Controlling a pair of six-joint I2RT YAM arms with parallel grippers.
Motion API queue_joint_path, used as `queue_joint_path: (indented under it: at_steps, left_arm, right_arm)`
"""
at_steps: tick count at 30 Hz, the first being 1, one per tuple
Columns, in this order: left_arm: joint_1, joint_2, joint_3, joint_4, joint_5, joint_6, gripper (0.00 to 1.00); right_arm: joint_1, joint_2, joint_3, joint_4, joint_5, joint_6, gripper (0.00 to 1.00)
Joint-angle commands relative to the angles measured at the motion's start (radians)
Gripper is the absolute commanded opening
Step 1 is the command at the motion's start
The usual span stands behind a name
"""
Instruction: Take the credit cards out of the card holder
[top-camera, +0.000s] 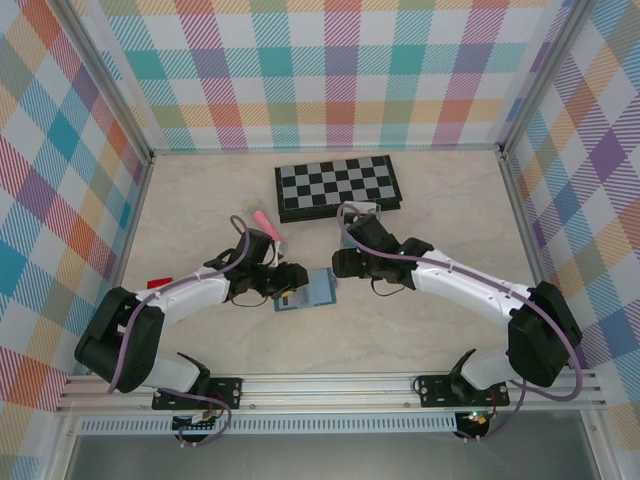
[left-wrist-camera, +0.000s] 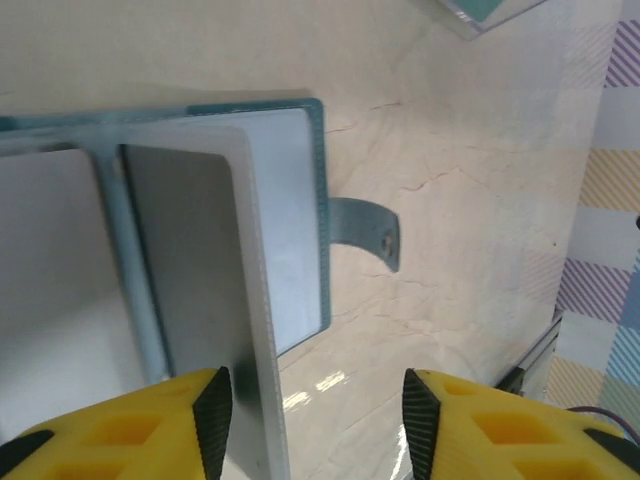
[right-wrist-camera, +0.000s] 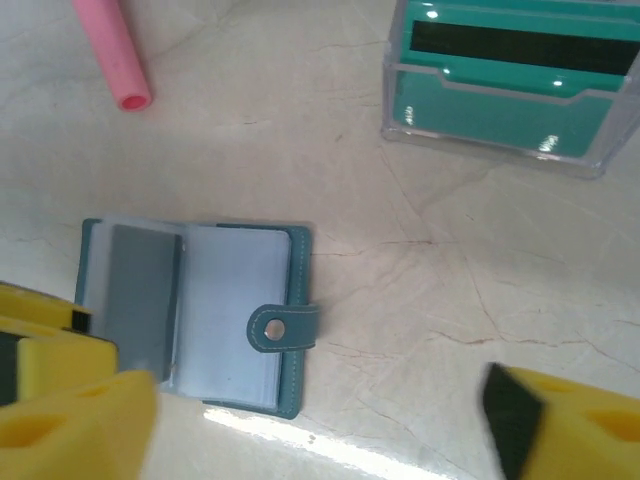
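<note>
Card holder (right-wrist-camera: 240, 320) open, grey card (right-wrist-camera: 140, 295) still in it, teal card (right-wrist-camera: 470, 75) out in clear box (right-wrist-camera: 490, 152) nearby; left hand (left-wrist-camera: 312, 420) & right hand (right-wrist-camera: 315, 400) apart, holding nothing.

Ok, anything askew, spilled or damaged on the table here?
Nothing stands out. The card holder lies open and flat with its snap tab undone, a grey card in one sleeve; the pink marker lies loose nearby.

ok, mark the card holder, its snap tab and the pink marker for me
card holder (right-wrist-camera: 235, 300), right wrist view, on the pale inner pocket.
snap tab (right-wrist-camera: 290, 328), right wrist view, on the strap by its stud.
pink marker (right-wrist-camera: 112, 45), right wrist view, mid barrel.
</note>
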Motion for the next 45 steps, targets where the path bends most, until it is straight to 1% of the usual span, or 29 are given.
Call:
queue_joint_path:
  at_steps: [1,3,5,8,10,13,17,20,22,24,26,30,33,37,45]
  left_arm:
    - [-0.020,0.033,0.039,0.056,0.019,-0.044,0.54]
    - [-0.024,0.054,0.053,0.029,-0.033,-0.075,0.60]
    - [-0.024,0.061,0.058,0.007,-0.073,-0.096,0.62]
    - [-0.025,0.044,0.049,0.010,-0.101,-0.117,0.68]
    - [-0.025,0.028,0.050,-0.002,-0.117,-0.115,0.70]
    - [-0.023,0.002,0.058,-0.069,-0.181,-0.104,0.72]
    - [-0.009,-0.026,0.042,-0.131,-0.256,-0.115,0.72]
    - [-0.002,-0.031,0.014,-0.118,-0.272,-0.142,0.73]
    - [-0.002,-0.031,-0.003,-0.096,-0.262,-0.155,0.72]
    - [-0.002,-0.032,-0.020,-0.077,-0.253,-0.164,0.72]
    - [-0.002,-0.034,-0.030,-0.060,-0.239,-0.166,0.70]
    - [-0.002,-0.030,-0.037,-0.049,-0.234,-0.164,0.60]
    - [-0.002,-0.015,-0.037,-0.031,-0.215,-0.163,0.53]
    - [-0.002,0.001,-0.034,-0.013,-0.195,-0.159,0.45]
    - [-0.002,0.050,-0.021,0.005,-0.163,-0.148,0.36]
  right_arm:
    - [-0.003,-0.033,-0.046,0.050,-0.031,-0.025,1.00]
    - [-0.005,-0.039,-0.056,0.053,-0.021,-0.013,1.00]
    - [-0.004,-0.037,-0.057,0.047,-0.019,-0.007,1.00]
    - [-0.005,-0.036,-0.059,0.055,-0.039,-0.016,1.00]
    - [-0.005,-0.033,-0.057,0.055,-0.051,-0.021,1.00]
    - [-0.005,-0.024,-0.054,0.073,-0.105,-0.038,0.99]
    - [-0.005,0.004,-0.060,0.143,-0.214,-0.032,0.92]
    - [-0.003,0.039,-0.052,0.201,-0.283,0.003,0.86]
    - [-0.002,0.082,-0.027,0.201,-0.313,0.017,0.77]
    - [0.000,0.128,0.006,0.175,-0.320,0.023,0.65]
    - [0.001,0.173,0.028,0.159,-0.329,0.034,0.53]
    - [0.010,0.247,0.057,0.154,-0.353,0.065,0.38]
    - [0.016,0.305,0.101,0.119,-0.349,0.068,0.29]
    - [0.018,0.369,0.142,0.069,-0.322,0.068,0.24]
    - [0.018,0.448,0.177,0.010,-0.263,0.070,0.24]
